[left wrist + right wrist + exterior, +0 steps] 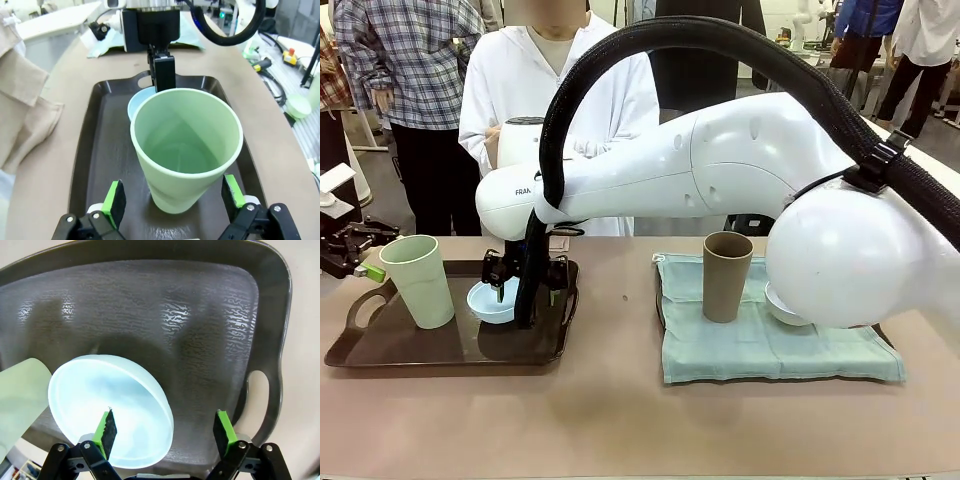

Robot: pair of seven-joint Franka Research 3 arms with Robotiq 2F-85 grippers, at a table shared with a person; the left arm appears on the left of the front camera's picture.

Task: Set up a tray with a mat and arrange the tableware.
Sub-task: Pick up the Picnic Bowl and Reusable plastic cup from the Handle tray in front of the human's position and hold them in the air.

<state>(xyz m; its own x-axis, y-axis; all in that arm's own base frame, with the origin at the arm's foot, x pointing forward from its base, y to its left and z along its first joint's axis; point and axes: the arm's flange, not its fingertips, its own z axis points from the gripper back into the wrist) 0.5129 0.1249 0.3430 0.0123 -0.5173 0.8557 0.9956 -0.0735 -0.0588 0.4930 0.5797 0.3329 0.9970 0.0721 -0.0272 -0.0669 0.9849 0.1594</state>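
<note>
Starting at the far left: the left gripper (pixel 174 196) hovers by the left end of the dark tray (pixel 390 345). Its claw is spread wide, with a green pad either side of the pale green cup (pixel 417 281) and a gap on both sides, so it's not pinching anything. The cup stands upright on the left part of the tray.

Just right of it, near the tray's middle, is the light blue bowl (pixel 492 301). The right arm reaches all the way across from the right side, and the right gripper (pixel 164 432) points down over that bowl. Its claw is spread too, straddling the rim with one finger inside the bowl and the other outside, over bare tray. Might be that the inner finger touches the bowl, honestly can't tell from these angles.

Over on the right half of the table there's a pale green mat (pixel 770 350) lying flat. The tan-brown cup (pixel 726 277) stands upright on it, and the white bowl (pixel 783 306) is just to its right, half hidden behind the arm's big white joint.

A person in a white top (pixel 550 90) stands at the far side.
</note>
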